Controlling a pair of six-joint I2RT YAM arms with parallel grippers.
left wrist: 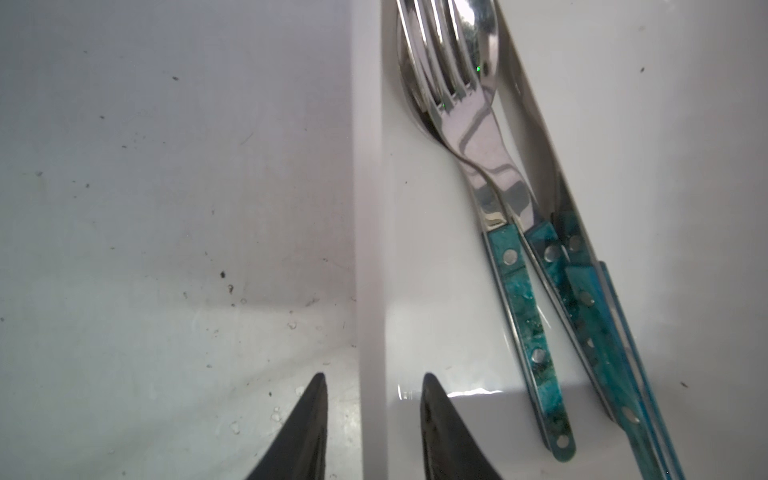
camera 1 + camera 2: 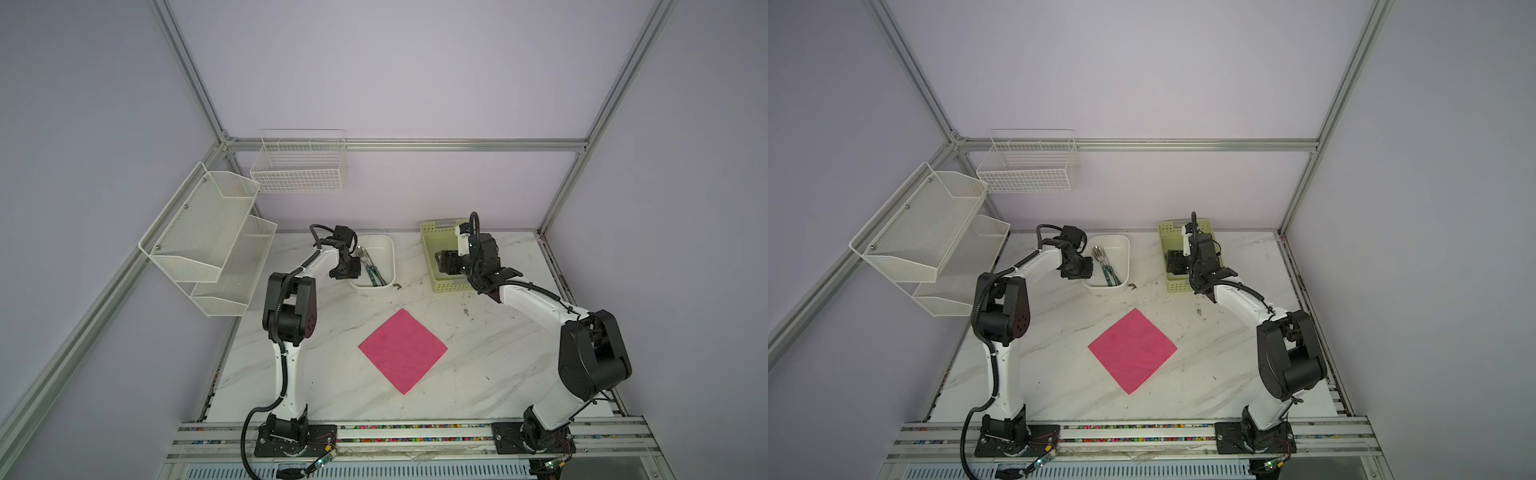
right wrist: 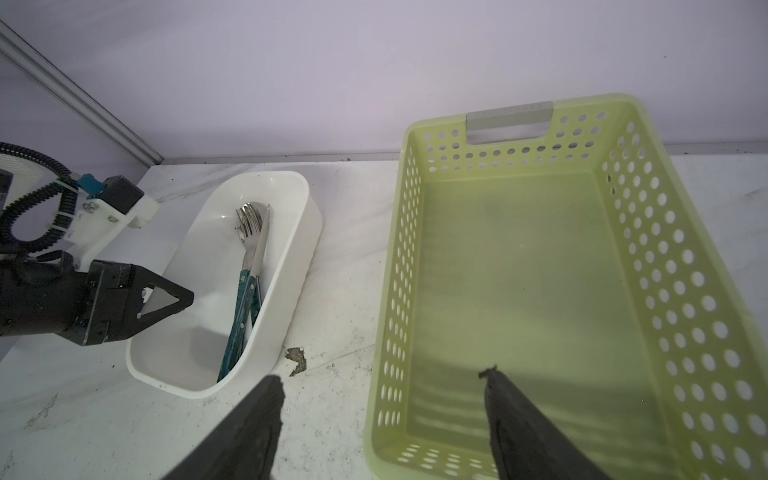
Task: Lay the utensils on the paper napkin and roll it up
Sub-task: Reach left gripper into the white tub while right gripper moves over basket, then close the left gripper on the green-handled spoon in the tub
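The utensils (image 2: 371, 266) (image 2: 1105, 266), with silver heads and teal handles, lie bundled in a white tub (image 2: 390, 253) (image 2: 1127, 253) at the back of the table. In the left wrist view the fork (image 1: 457, 104) rests over the spoon (image 1: 480, 41). My left gripper (image 2: 345, 274) (image 2: 1077, 272) (image 1: 372, 376) is open, its jaws straddling the tub's left wall (image 1: 368, 208) and holding nothing. The pink paper napkin (image 2: 402, 351) (image 2: 1132, 351) lies flat mid-table. My right gripper (image 2: 440, 262) (image 2: 1173, 264) (image 3: 382, 374) hangs open over the left edge of a green basket (image 3: 648, 249).
A knife blade (image 1: 536, 137) lies beside the fork in the tub. The green perforated basket (image 2: 432, 232) sits at the back right, with nothing in it. White mesh shelves (image 2: 208, 232) hang on the left wall and a white wire basket on the back wall. A dark crumb (image 3: 296, 359) lies between tub and basket.
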